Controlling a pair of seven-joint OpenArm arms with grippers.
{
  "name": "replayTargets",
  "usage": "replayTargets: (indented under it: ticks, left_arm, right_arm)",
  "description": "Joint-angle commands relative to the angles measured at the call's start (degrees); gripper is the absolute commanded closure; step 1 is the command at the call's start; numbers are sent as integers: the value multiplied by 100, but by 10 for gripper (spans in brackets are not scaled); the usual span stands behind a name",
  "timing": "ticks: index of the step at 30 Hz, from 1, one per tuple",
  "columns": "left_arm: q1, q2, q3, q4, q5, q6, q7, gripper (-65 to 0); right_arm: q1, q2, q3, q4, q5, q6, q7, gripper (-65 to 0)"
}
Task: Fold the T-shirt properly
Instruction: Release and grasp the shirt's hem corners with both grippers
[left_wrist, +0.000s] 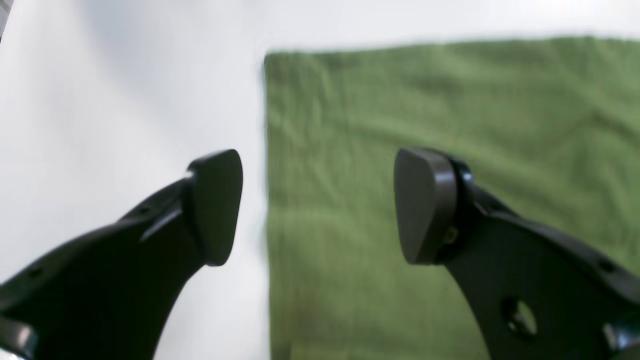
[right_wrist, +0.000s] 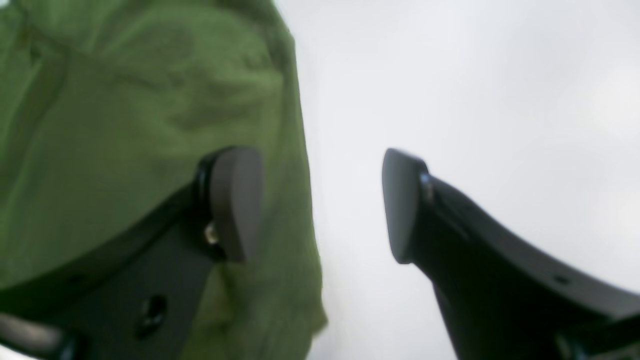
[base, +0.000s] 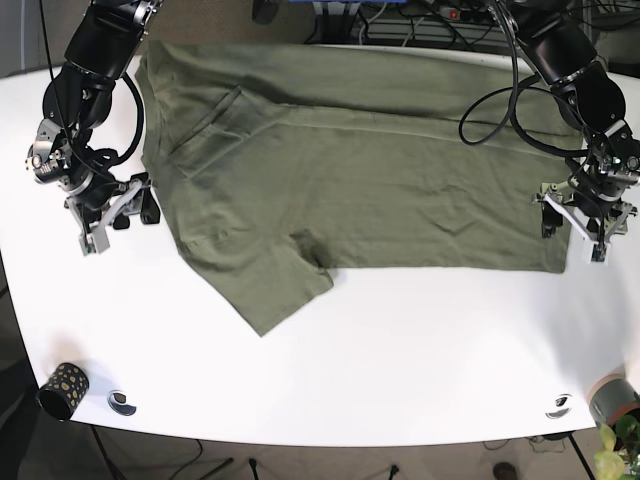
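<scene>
T-shirt (left_wrist: 425, 130), green, fills the right half of the left wrist view, lying flat on the white bench (left_wrist: 125, 100). Its straight edge runs top to bottom between the two black fingers, corner at upper middle. Left gripper (left_wrist: 318, 206) jaws are apart, nothing between them; one finger is over bare bench, the other over cloth. Contact with the cloth can't be judged, view is blurry.

Right wrist view: T-shirt (right_wrist: 125, 100) covers the left side, wrinkled, with a seam or folded band near the top left. Right gripper (right_wrist: 322, 205) jaws are apart and empty, straddling the cloth edge: one finger over fabric, the other over white bench (right_wrist: 475, 90). Heavy blur here too.

Base view: T-shirt (base: 350, 170) is spread wide across the far half of the bench (base: 400, 360), mostly flat, one sleeve (base: 270, 285) sticking out toward the near edge. Right gripper (base: 125, 210) sits on this view's left, just beside the shirt's side edge. Left gripper (base: 583, 222) sits on this view's right, at the shirt's other end near its corner. Small dark patterned cup (base: 64, 388) stands at the near left corner of the bench, a grey pot (base: 610, 398) at the near right corner, both well apart from the shirt.
</scene>
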Motion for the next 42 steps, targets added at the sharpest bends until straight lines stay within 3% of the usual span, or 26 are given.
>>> replayTargets:
  ticks: [1, 8, 11, 17, 21, 22, 32, 34, 40, 42]
  left_arm:
    - [-238, -90, -12, -188, -35, 27, -243, -446]
    - [-431, -117, 217, -839, -26, 229, -832, -446]
    - [-493, -125, 445, -865, -26, 510, -893, -446]
    - [-511, -125, 454, -865, -26, 546, -893, -446]
    - [-519, -125, 454, -874, -26, 546, -893, -446]
    - [-528, -125, 454, -883, -18, 546, -893, -450]
    - [-1003, -433, 454, -1885, -18, 554, -884, -454]
    - [-1100, -521, 454, -2079, -18, 554, -902, -454]
    - [-1522, -776, 454, -2993, -26, 554, -1043, -454]
    - [-1636, -829, 454, -3318, -26, 554, -1245, -451]
  right_arm:
    - [446, 200, -134, -405, 61, 10, 130, -365]
    - [1317, 429, -829, -1768, 61, 10, 833, -365]
    - [1642, 490, -1163, -2550, 61, 10, 1308, -365]
    - [1888, 508, -1708, -3412, 61, 10, 1958, -365]
    - [1888, 420, -2016, -3421, 61, 10, 1976, -365]
    - [1888, 288, -2051, -3429, 61, 10, 1976, -365]
    - [1879, -72, -2077, -3429, -70, 10, 1985, -360]
    - [1879, -169, -2051, -3429, -308, 10, 1985, -319]
    - [1888, -266, -2042, -3429, -730, 10, 1985, -63]
    - [1888, -266, -2042, -3429, -747, 10, 1993, -22]
